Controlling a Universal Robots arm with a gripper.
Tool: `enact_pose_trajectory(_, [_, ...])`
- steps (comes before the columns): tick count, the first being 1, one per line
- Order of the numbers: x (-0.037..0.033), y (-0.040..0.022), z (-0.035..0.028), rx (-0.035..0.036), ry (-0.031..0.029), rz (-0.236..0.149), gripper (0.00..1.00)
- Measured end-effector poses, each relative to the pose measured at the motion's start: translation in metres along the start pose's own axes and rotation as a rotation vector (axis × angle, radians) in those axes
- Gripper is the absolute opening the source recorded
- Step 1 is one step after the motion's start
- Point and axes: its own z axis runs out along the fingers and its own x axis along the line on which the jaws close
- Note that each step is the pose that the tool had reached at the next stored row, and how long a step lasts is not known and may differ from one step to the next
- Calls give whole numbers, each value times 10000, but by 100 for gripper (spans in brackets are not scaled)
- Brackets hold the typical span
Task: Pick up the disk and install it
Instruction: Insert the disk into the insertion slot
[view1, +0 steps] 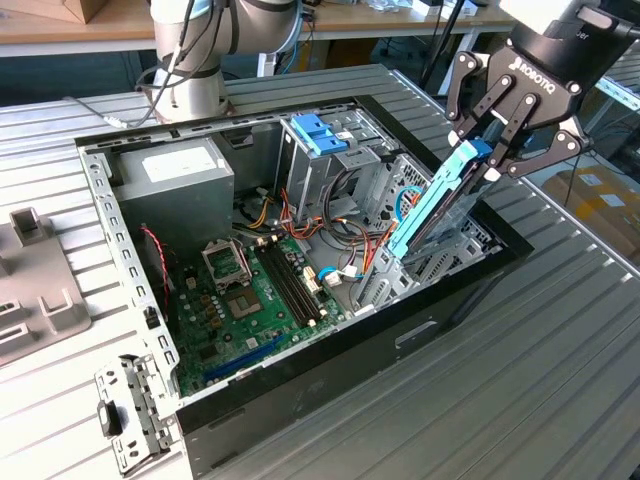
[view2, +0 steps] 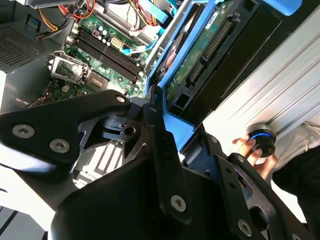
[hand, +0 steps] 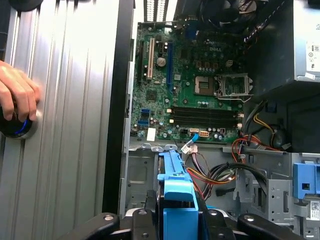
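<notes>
The disk (view1: 432, 205), a dark drive in bright blue rails, hangs tilted over the drive cage (view1: 455, 250) at the exterior view's right side of the open computer case (view1: 98, 190). Its lower end dips into the cage, beside the cables. My gripper (view1: 487, 150) is shut on the disk's upper blue tab end. In the second wrist view the disk (view2: 200, 45) shows its green circuit underside, with a black finger (view2: 156, 120) against its blue end. In the first wrist view the blue rail (hand: 175, 177) runs out from the gripper (hand: 180, 220) towards the motherboard (hand: 195, 95).
A grey power supply (view1: 180, 172) and a pale blue latch (view1: 318, 133) sit at the back of the case. Bundled cables (view1: 345, 215) lie beside the cage. A person's hand (hand: 17, 92) rests on a knob on the ribbed table. A loose metal bracket (view1: 125, 415) lies in front.
</notes>
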Motion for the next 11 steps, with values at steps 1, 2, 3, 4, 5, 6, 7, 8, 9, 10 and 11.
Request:
enact_pose_trajectory(1, [0, 2, -10, 1, -4, 2, 37])
enact_pose_trajectory(2, [-1, 4, -28, 1, -9, 2, 37])
enact_pose_trajectory(3, [-3, 7, -52, 0, 1, 4, 37])
enact_pose_trajectory(4, [-3, 10, -72, 0, 0, 5, 37])
enact_pose_trajectory(5, [-4, 10, -80, 0, 1, 10, 37])
enact_pose_trajectory(6, [-4, 8, -80, 1, -1, 12, 37])
enact_pose_trajectory(7, [-8, -1, -82, 1, -1, 26, 37])
enact_pose_trajectory(8, [-17, -13, -84, 1, -2, 42, 37])
enact_pose_trajectory(9, [-24, -28, -84, 2, -7, 58, 37])
enact_pose_trajectory(10, [-27, -38, -86, 3, -6, 64, 37])
enact_pose_trajectory(11, [-28, -45, -87, 4, -9, 77, 37])
